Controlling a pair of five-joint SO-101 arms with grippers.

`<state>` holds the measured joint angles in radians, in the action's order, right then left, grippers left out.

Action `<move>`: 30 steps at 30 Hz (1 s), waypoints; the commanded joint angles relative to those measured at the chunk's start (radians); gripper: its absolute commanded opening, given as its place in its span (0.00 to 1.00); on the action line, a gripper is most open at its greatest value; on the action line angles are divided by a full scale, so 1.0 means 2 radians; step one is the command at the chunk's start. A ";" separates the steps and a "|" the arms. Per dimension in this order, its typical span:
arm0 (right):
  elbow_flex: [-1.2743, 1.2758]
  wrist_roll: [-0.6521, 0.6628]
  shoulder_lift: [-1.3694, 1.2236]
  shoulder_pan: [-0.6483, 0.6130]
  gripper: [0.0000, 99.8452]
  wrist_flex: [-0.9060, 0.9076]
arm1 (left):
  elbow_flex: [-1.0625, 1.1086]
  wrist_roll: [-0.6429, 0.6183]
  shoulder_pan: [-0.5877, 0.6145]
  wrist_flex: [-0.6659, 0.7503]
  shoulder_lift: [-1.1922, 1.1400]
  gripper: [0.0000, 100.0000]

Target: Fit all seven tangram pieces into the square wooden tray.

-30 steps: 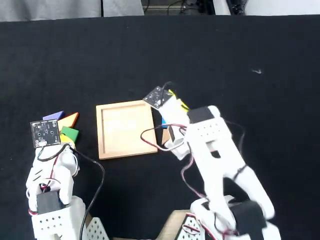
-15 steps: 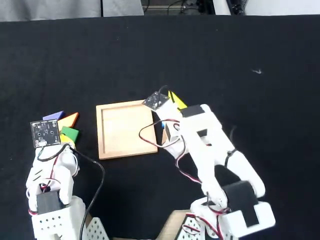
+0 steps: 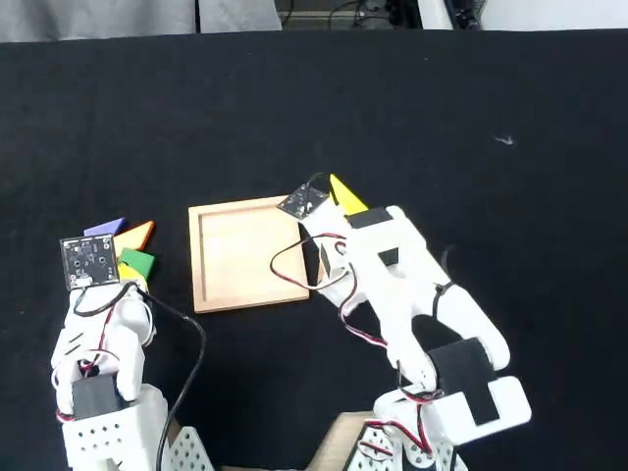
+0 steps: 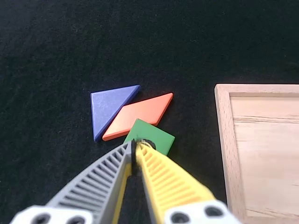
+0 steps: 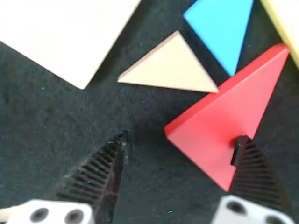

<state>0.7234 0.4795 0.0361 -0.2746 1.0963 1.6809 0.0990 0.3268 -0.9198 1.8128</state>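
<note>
The square wooden tray (image 3: 245,253) lies mid-table with nothing in it. Left of it sit a blue triangle (image 4: 110,105), an orange parallelogram (image 4: 138,115) and a green square (image 4: 150,136). My left gripper (image 4: 136,146) is shut, its tips at the green square's near edge. Off the tray's right corner (image 5: 65,32) lie a tan triangle (image 5: 170,67), a light blue triangle (image 5: 224,25), a red triangle (image 5: 224,123) and a yellow piece (image 5: 286,18). My right gripper (image 5: 180,142) hangs open low over them, one fingertip (image 5: 240,145) over the red triangle. Nothing is held.
The right arm (image 3: 392,270) covers most of the pieces right of the tray in the high view; a yellow triangle (image 3: 345,194) pokes out beyond it. The black cloth is bare behind the tray and to the far right.
The right arm has come straight down over the pieces off the tray's right corner. The left arm and all the pieces have stayed put.
</note>
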 commanded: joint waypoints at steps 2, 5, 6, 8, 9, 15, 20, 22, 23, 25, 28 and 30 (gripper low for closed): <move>-0.028 0.012 -0.018 0.028 0.33 -0.016 | 0.009 0.000 0.004 0.012 0.005 0.03; -0.021 0.038 -0.019 0.027 0.33 -0.016 | 0.009 0.000 0.004 0.012 0.005 0.03; -0.021 0.038 -0.019 0.027 0.33 -0.016 | 0.009 0.000 0.004 0.012 0.005 0.03; -0.021 0.039 -0.019 0.029 0.33 -0.016 | 0.009 0.000 0.003 0.012 0.005 0.03; -0.021 0.039 -0.019 0.030 0.33 -0.016 | 0.009 0.000 0.003 0.012 0.005 0.03; -0.021 0.056 -0.019 0.030 0.31 -0.017 | 0.009 0.000 0.001 0.012 0.005 0.03; -0.023 0.074 -0.019 0.036 0.21 -0.035 | 0.009 0.000 0.000 0.012 0.005 0.03; -0.028 0.073 -0.018 0.045 0.21 -0.039 | 0.009 0.000 0.000 0.012 0.005 0.03; -0.031 0.074 -0.017 0.052 0.21 -0.040 | 0.009 0.000 0.000 0.012 0.005 0.03; -0.040 0.071 -0.013 0.070 0.21 -0.037 | 0.009 0.000 0.000 0.012 0.005 0.03; -0.054 0.071 -0.013 0.094 0.18 -0.036 | 0.009 0.000 0.000 0.012 0.005 0.03; -0.056 0.071 -0.013 0.099 0.11 -0.036 | 0.009 0.000 0.000 0.012 0.005 0.03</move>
<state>0.6651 0.6176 -0.0008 -0.1135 1.0319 1.6809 0.0990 0.3268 -0.9198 1.8128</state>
